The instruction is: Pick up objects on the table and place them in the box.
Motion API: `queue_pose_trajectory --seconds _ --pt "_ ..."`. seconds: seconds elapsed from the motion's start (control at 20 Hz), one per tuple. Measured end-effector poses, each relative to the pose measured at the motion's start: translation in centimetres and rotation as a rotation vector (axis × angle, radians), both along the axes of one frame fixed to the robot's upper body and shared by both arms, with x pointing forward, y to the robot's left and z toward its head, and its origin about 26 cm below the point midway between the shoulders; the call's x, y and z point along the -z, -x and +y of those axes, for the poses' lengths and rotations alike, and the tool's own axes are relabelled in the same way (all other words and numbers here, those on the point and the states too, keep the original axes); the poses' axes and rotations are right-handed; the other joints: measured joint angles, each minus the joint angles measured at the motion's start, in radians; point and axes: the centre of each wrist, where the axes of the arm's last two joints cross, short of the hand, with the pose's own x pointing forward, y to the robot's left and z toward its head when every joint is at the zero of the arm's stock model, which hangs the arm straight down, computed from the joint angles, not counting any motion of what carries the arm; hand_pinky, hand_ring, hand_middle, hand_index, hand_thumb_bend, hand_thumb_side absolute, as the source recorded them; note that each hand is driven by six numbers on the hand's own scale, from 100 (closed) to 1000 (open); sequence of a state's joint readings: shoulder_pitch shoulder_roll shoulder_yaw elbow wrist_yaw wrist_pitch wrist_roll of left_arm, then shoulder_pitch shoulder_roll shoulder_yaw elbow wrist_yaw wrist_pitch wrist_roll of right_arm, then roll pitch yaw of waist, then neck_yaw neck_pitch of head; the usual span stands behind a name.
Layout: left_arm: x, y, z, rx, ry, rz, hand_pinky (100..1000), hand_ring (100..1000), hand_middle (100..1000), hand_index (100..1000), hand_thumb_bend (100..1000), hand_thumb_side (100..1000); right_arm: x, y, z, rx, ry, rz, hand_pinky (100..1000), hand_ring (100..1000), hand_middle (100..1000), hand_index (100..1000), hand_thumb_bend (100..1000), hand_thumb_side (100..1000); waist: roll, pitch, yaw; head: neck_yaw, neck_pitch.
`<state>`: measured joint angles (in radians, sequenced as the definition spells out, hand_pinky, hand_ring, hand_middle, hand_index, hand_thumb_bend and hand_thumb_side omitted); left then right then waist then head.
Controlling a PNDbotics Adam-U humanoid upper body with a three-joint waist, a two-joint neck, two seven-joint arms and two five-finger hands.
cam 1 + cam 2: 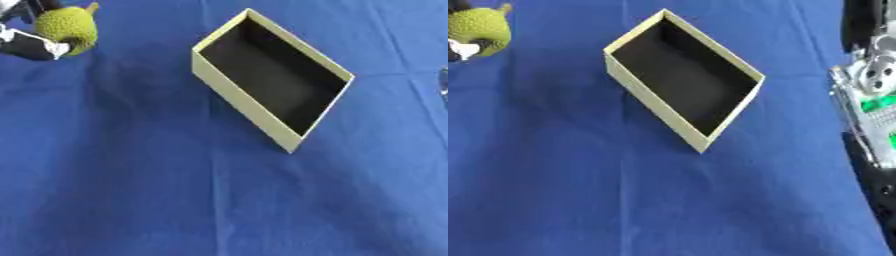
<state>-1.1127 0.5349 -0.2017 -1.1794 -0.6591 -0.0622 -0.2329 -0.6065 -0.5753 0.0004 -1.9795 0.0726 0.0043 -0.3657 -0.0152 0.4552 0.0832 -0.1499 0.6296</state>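
Bumpy yellow-green fruit [68, 27] sits clasped in the left hand [31, 45]; the rectangular cream box [229, 86] has a dark interior.

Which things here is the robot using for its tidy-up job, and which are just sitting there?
For the job:
- bumpy green fruit, held in the left hand at the upper left
- open box, nothing in it

Just there:
- blue tablecloth
- right arm at the right edge, idle; its hand can't be made out
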Motion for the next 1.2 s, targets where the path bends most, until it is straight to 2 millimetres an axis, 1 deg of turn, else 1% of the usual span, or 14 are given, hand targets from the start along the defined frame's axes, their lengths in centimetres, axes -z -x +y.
queue_pose_trajectory --seconds 0.1,0.3,0.55,0.75,0.9,1.05,1.2 --pt "-0.8 1.0 -1.3 0.058 -0.02 -0.031 535 569 539 617 414 100 0.0 0.0 0.0 -0.001 0.0 0.0 812 803 795 865 182 927 0.0 -0.005 0.0 -0.003 0.003" --pt "-2.2 3.3 -4.2 0.181 -0.088 -0.098 533 570 544 621 412 100 -0.2 0.0 0.1 -0.007 0.002 -0.008 813 804 795 865 183 924 0.0 -0.008 0.0 -0.008 0.003" --pt "-3.4 6.2 -8.9 0.342 -0.135 -0.183 538 572 548 623 400 100 -0.8 0.0 0.4 -0.025 0.004 -0.027 814 805 796 864 186 912 -0.002 -0.019 -0.002 -0.011 0.004" --pt "-3.6 7.5 -12.7 0.436 -0.165 -0.224 535 569 547 620 428 100 -1.4 0.0 1.0 -0.051 0.002 -0.053 815 807 797 863 190 903 -0.008 -0.024 -0.016 0.001 0.004" --pt "-3.2 8.1 -15.0 0.465 -0.188 -0.253 539 573 555 627 456 100 -1.9 0.1 1.3 -0.066 0.003 -0.073 816 808 798 862 192 898 -0.013 -0.03 -0.024 0.016 0.004" --pt "-2.6 8.5 -16.7 0.46 -0.215 -0.289 541 575 558 626 473 100 -2.3 0.1 1.5 -0.069 0.006 -0.088 816 808 798 862 195 894 -0.015 -0.032 -0.027 0.026 0.004" --pt "-1.5 8.5 -17.8 0.442 -0.244 -0.322 541 576 559 628 471 100 -2.5 0.2 1.5 -0.069 0.008 -0.099 816 808 798 862 197 894 -0.02 -0.033 -0.027 0.026 0.004"
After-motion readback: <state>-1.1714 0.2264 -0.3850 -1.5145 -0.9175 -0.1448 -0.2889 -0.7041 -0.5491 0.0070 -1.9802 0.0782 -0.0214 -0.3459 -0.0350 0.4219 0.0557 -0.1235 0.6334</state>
